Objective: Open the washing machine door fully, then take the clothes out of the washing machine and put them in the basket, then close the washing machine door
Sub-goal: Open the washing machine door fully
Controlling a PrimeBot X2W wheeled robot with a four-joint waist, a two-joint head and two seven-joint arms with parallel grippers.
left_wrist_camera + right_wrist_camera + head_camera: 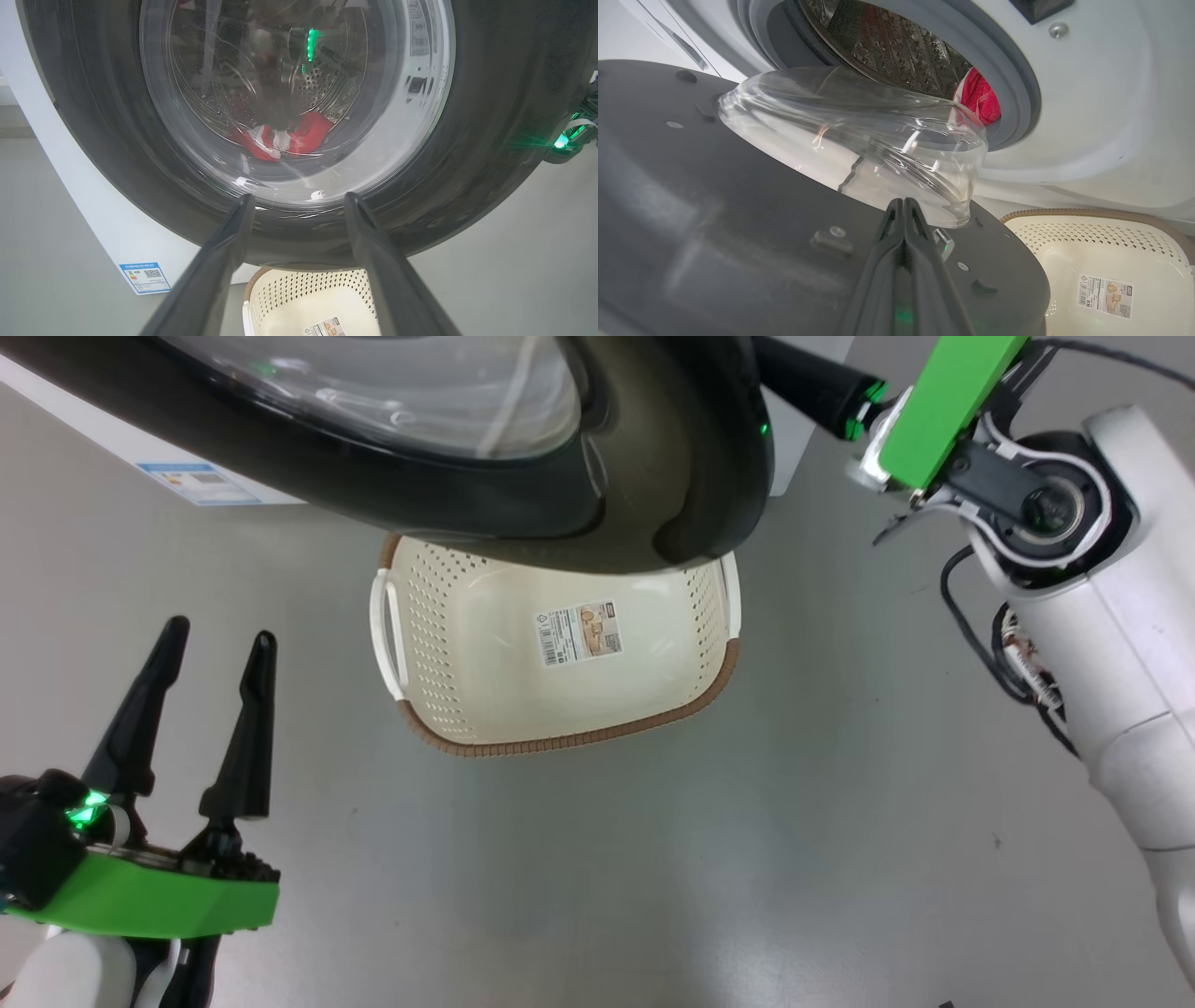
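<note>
1. The washing machine door (pixel 560 513) stands partly open. It is swung out from the washing machine (pixel 1087 116), and the grey gasket and steel drum show behind it in the right wrist view.
2. The door's glass bowl is clear of the opening. Its glossy black rim overhangs the far end of the basket (pixel 560 742) in the head view.
3. The clothes (pixel 978 95) lie inside the drum, low down, as a red bundle with white stripes. From the right wrist they show at the edge of the gasket; from the left wrist they show through the door glass.
4. The basket sits on the grey floor (pixel 653 877) close to the foot of the machine's front, under the door. It holds nothing but the label sticker on its bottom.
5. The left claw (pixel 219 630) is spread wide with nothing between its fingers. It hangs over the floor to the basket's left, apart from it. Its wrist view has the fingers aimed at the lower rim of the door's outer face, without touching.
6. The right claw (pixel 902 203) has its fingers pressed fully together and grips nothing. It points at the door's dark inner face just beside the glass bowl; contact cannot be judged.
7. A blue label (pixel 201 483) sits low on the machine's white front, near the floor.
</note>
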